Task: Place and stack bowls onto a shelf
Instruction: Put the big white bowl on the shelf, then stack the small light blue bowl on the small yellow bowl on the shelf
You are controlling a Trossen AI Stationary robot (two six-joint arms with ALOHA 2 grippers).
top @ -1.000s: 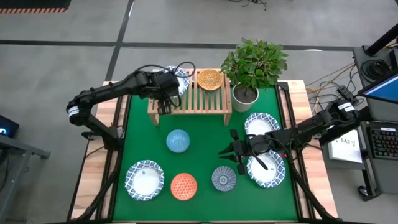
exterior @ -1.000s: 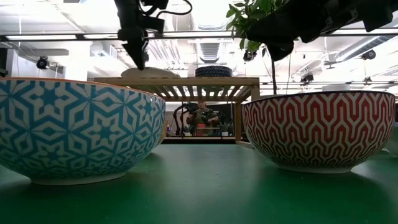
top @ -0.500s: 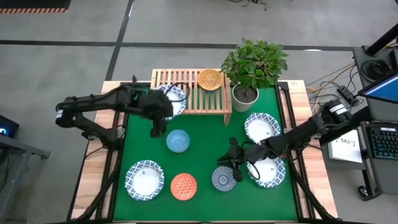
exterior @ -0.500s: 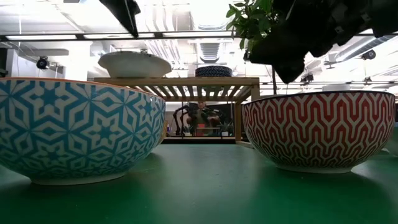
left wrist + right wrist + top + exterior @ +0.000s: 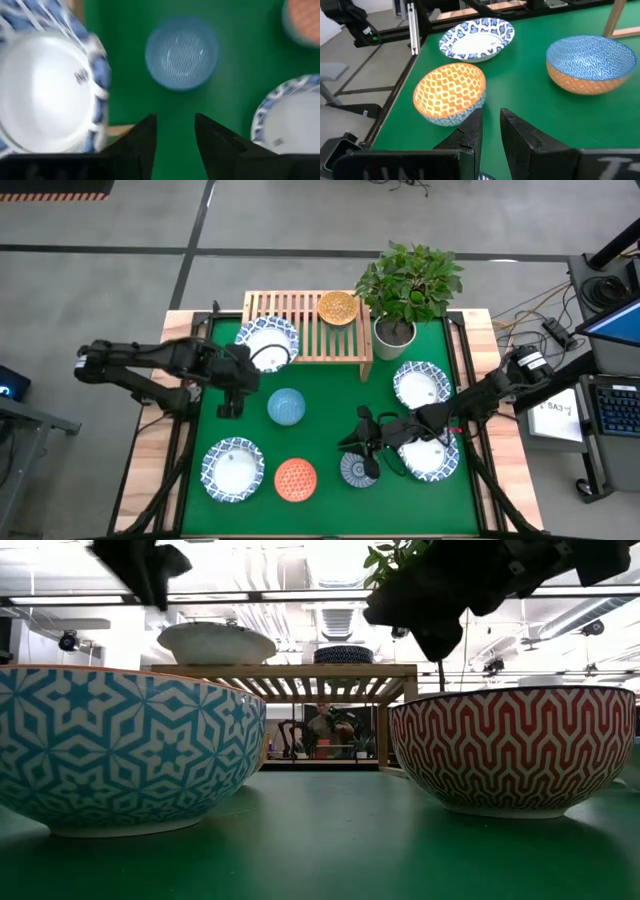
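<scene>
Above the grey-blue bowl [image 5: 358, 468] on the bench, the right gripper [image 5: 358, 442], fingers slightly apart, should descend squarely over the rim; the left gripper [image 5: 229, 393], empty and parted, hangs near the shelf [image 5: 305, 327].

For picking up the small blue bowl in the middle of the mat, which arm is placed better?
Probably the left. The left gripper hangs beside the blue bowl, fingers open and empty. The right gripper is farther away, above the grey-blue bowl.
</scene>
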